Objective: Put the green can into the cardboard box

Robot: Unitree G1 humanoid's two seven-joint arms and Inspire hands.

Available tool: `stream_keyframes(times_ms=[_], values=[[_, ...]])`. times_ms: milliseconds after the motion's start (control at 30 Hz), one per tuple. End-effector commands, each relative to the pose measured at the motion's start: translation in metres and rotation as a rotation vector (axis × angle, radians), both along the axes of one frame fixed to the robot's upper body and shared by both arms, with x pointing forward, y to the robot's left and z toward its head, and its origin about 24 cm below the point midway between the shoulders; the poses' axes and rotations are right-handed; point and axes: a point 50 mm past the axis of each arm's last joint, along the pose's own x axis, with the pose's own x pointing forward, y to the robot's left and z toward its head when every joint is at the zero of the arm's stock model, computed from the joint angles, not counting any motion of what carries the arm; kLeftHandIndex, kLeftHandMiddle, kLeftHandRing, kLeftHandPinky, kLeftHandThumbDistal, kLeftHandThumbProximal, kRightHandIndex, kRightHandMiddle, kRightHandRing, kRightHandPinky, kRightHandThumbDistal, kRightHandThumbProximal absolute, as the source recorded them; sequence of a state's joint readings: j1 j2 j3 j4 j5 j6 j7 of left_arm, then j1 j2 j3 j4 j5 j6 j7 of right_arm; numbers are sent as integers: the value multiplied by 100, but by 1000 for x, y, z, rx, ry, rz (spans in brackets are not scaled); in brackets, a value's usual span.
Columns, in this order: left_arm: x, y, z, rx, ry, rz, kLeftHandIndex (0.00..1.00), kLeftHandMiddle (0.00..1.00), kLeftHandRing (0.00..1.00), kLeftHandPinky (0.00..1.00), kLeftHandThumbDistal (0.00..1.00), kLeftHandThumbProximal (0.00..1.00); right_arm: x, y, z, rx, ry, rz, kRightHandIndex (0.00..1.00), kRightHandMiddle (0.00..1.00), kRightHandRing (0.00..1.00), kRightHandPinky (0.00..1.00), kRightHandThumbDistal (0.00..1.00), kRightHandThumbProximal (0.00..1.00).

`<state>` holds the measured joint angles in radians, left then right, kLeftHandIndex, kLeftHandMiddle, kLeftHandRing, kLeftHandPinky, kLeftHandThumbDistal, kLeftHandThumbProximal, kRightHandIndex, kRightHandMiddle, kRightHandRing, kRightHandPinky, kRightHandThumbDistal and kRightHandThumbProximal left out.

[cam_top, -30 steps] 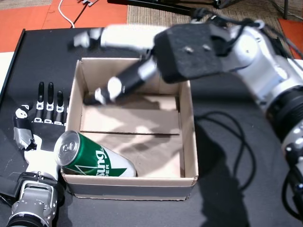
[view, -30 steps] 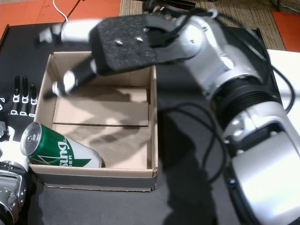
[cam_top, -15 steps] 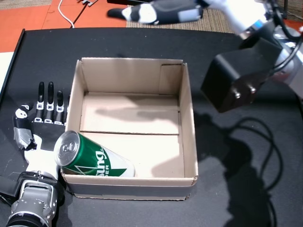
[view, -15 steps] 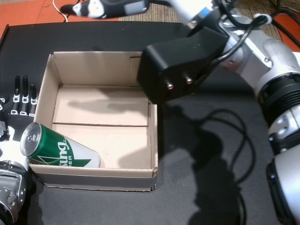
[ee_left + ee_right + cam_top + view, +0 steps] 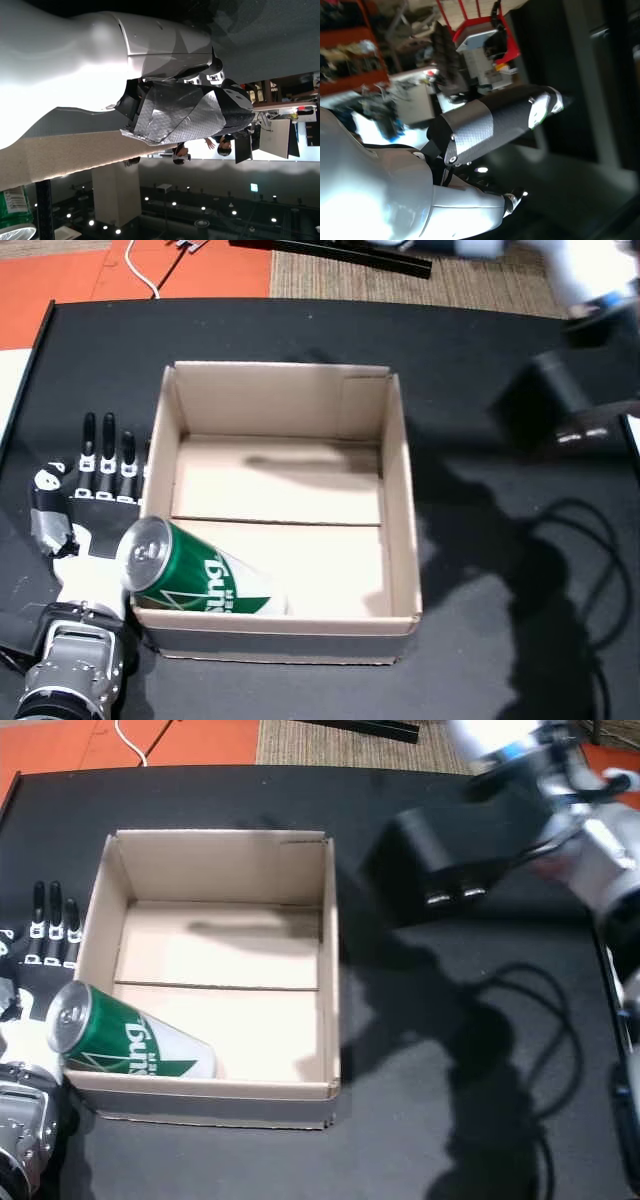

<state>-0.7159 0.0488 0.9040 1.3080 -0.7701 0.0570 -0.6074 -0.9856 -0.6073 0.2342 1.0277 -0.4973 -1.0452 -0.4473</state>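
Just above the black tabletop (image 5: pixel 250 330), at the left, the left hand (image 5: pixel 82 502) hovers with its fingers only slightly spread and nothing held. Just beside it, the green can (image 5: pixel 190 575) is seen on its side in the near left corner of the cardboard box (image 5: pixel 398 490), its top raised over the rim. Farther right, the right hand (image 5: pixel 495 122) is lifted clear of the box, fingers extended and empty.
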Motion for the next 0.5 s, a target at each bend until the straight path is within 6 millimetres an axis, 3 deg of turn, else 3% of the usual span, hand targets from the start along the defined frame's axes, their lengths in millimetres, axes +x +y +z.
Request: stream_keyframes(times_ms=[0, 67, 100, 167, 267, 467], values=[[-21, -4, -25, -26, 105, -6, 44, 43, 54, 70, 2, 81, -21, -40, -16, 44, 48, -29, 84, 100, 100, 100, 93, 48], [-23, -4, -27, -31, 111, -7, 44, 42, 54, 69, 1, 82, -46, -67, -29, 58, 78, -55, 88, 100, 100, 100, 93, 43], [-23, -4, -28, -35, 117, -8, 43, 42, 54, 68, 3, 81, -62, -79, -36, 72, 91, -70, 84, 99, 100, 100, 99, 44], [-25, -4, -29, -40, 126, -8, 42, 42, 54, 67, 4, 79, -88, -93, -46, 85, 109, -97, 85, 99, 100, 100, 100, 43], [-26, -3, -31, -36, 137, -10, 44, 44, 55, 69, 6, 76, -125, -105, -63, 111, 168, -151, 94, 100, 100, 100, 100, 44], [-28, 0, -32, -27, 126, -8, 44, 42, 54, 70, 1, 77, -184, -104, -102, 194, 335, -213, 93, 97, 98, 100, 100, 49]])
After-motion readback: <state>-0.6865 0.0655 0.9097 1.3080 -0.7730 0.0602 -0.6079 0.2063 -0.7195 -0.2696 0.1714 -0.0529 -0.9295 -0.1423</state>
